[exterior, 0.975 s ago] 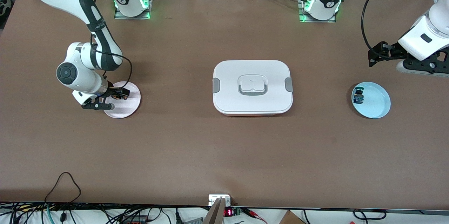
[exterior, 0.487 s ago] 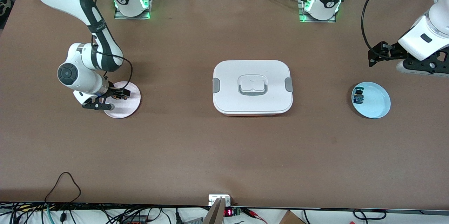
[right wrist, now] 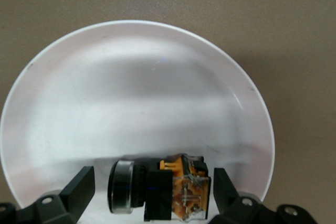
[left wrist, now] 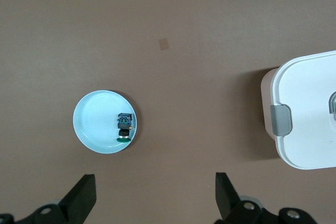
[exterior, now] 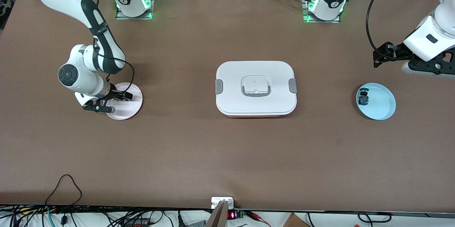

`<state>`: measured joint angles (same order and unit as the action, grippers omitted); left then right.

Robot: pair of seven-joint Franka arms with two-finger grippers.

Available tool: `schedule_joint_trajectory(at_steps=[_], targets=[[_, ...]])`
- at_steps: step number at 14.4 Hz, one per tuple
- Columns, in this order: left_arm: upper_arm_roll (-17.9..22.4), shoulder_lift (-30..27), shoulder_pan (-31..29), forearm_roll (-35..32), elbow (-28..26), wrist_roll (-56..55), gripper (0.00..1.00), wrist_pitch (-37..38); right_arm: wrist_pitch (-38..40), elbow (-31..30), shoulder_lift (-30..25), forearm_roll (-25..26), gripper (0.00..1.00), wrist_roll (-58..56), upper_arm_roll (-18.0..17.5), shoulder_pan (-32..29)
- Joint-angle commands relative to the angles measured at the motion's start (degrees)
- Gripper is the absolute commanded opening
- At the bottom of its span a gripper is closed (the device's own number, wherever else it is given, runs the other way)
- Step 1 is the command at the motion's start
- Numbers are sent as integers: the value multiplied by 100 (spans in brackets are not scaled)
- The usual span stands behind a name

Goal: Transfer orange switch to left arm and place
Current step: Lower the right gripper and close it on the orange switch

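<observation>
Over pink plate point(exterior: 126, 107) | right hand point(right wrist: 152, 190) open astride orange switch point(right wrist: 181, 192) | left hand point(left wrist: 152, 198) open, waiting

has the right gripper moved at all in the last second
Barely. The right gripper stays low over the pink plate, open jaws straddling the orange switch; only the arm's elbow edged slightly toward the box.

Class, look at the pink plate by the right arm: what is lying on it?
The orange switch lies on the pink plate, between the right gripper's open fingers, not yet gripped. The plate around the switch is bare.
</observation>
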<state>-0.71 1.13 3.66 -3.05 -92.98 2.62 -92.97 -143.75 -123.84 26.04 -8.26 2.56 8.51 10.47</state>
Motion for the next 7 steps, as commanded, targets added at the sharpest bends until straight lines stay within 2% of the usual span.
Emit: schedule_joint_trajectory(at_steps=[1, 7], targets=[[1, 80, 21, -20, 193, 28, 100, 148, -127, -52, 24, -71, 100, 51, -25, -72], [-8, 80, 30, -11, 193, 28, 100, 148, -118, -52, 24, -71, 100, 289, -25, -46]])
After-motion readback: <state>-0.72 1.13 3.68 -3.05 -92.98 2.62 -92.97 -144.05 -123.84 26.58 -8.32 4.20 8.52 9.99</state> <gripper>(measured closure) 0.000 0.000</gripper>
